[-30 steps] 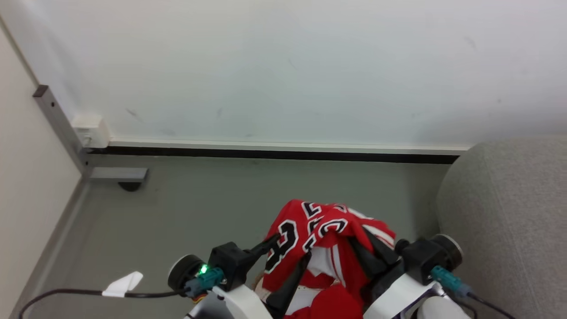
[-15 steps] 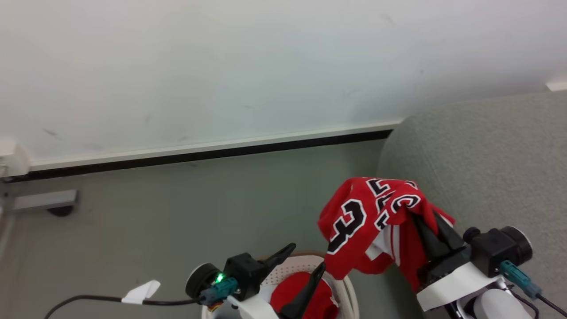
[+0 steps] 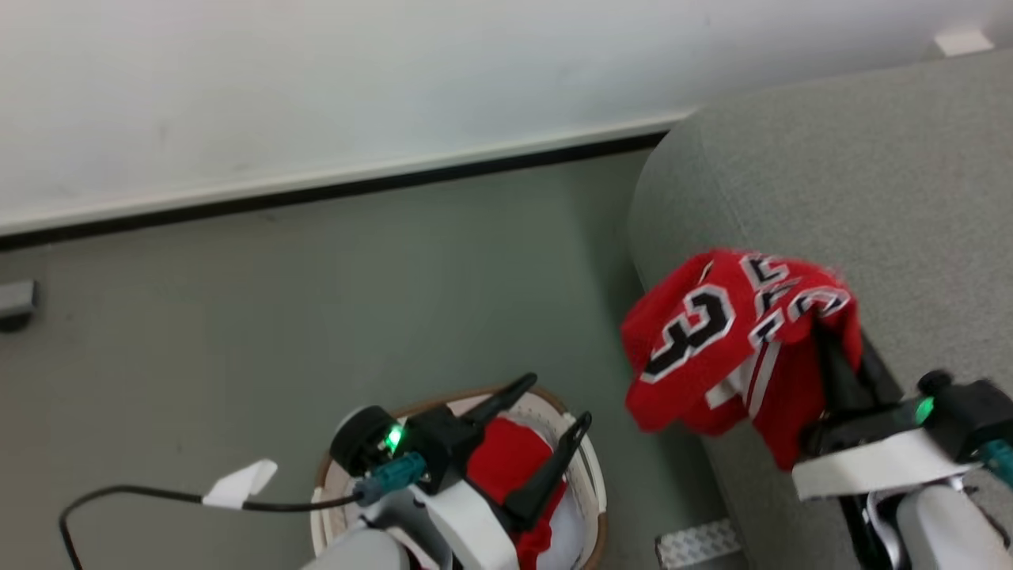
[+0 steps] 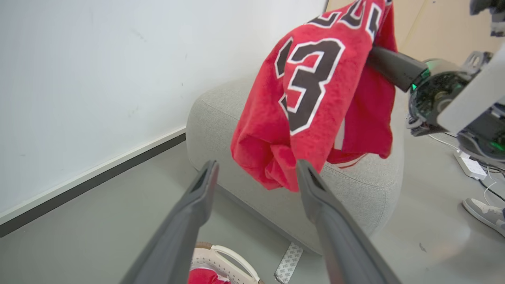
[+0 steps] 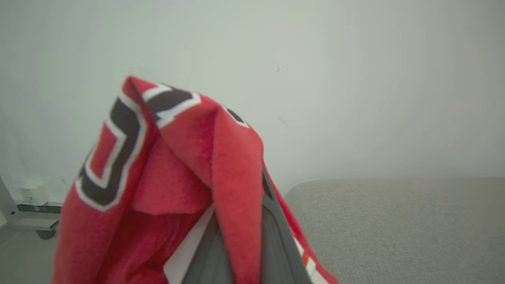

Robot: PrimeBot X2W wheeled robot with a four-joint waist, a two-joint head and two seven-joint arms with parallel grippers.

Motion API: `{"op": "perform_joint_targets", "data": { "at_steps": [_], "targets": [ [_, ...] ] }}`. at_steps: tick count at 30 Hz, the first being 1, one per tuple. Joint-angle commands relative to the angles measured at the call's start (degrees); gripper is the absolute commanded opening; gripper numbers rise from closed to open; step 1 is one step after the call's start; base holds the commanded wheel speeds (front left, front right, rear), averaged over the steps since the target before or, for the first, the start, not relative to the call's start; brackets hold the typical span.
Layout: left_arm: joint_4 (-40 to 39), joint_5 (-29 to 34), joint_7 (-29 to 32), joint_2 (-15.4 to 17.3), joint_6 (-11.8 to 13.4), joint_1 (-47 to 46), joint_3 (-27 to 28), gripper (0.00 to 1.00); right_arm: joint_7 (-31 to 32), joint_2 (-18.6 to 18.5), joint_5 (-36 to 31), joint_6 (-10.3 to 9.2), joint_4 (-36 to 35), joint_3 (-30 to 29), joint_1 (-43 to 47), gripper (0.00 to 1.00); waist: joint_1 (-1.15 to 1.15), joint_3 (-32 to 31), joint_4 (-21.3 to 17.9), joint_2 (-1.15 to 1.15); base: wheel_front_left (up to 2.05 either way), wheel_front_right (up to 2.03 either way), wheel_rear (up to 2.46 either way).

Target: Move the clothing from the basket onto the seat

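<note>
The clothing (image 3: 736,340), a red jersey with black numerals edged in white, hangs bunched from my right gripper (image 3: 831,348), which is shut on it. It dangles over the left edge of the light grey seat (image 3: 870,174). In the right wrist view the clothing (image 5: 177,189) drapes over my fingers (image 5: 272,244), with the seat (image 5: 394,225) beyond. My left gripper (image 3: 558,397) stands open and empty above the basket (image 3: 595,491), where more red cloth (image 3: 506,459) lies. In the left wrist view the clothing (image 4: 311,98) hangs past my open left gripper (image 4: 256,165).
A white wall with a black baseboard (image 3: 316,194) runs behind the grey floor. A black cable with a white tag (image 3: 237,483) trails at the left. A small metal plate (image 3: 696,542) lies by the seat's foot. A shoe (image 4: 485,213) and a power strip (image 4: 469,165) sit at the right.
The camera has swung right. My right gripper has carried the jersey from above the basket to over the seat's edge. The left gripper stays open over the basket.
</note>
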Motion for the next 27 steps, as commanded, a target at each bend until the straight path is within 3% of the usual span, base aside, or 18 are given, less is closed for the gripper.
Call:
{"op": "perform_joint_targets", "data": {
  "at_steps": [1, 8, 13, 21, 27],
  "targets": [
    [-0.75, 1.17, -0.23, 0.74, -0.38, -1.91, 0.51, 1.0, -0.01, 1.08, 1.4, -0.12, -0.06, -2.34, -2.54, 0.0, -0.01, 4.75, 0.89, 0.0, 0.0, 0.0, 0.0],
    [-2.66, 2.84, -0.5, 2.7, -2.15, -7.22, 1.52, 1.0, 1.43, 1.21, 0.24, -0.13, 4.17, -11.98, -14.5, 0.0, -0.01, 13.91, 3.95, 0.0, 0.0, 0.0, 0.0],
    [-4.48, 3.61, -1.04, 4.17, -3.05, -11.29, 3.25, 1.0, 5.03, 0.68, -3.7, -0.12, 9.66, -23.96, -29.86, 0.0, -0.01, 21.45, 6.81, 0.0, 0.0, 0.0, 0.0],
    [-6.77, 3.81, -2.67, 4.75, -3.78, -15.17, 5.23, 1.0, 8.64, -2.57, -17.57, -0.13, 17.7, -47.61, -52.24, 0.0, -0.01, 30.19, 11.99, 0.0, 0.0, 0.0, 0.0],
    [-5.82, 2.71, -4.55, 4.65, -3.54, -14.24, 5.83, 1.0, 8.34, -3.91, -32.54, -0.12, 21.45, -62.03, -55.06, 0.0, -0.01, 31.73, 14.3, 0.0, 0.0, 0.0, 0.0]
  ]
}}
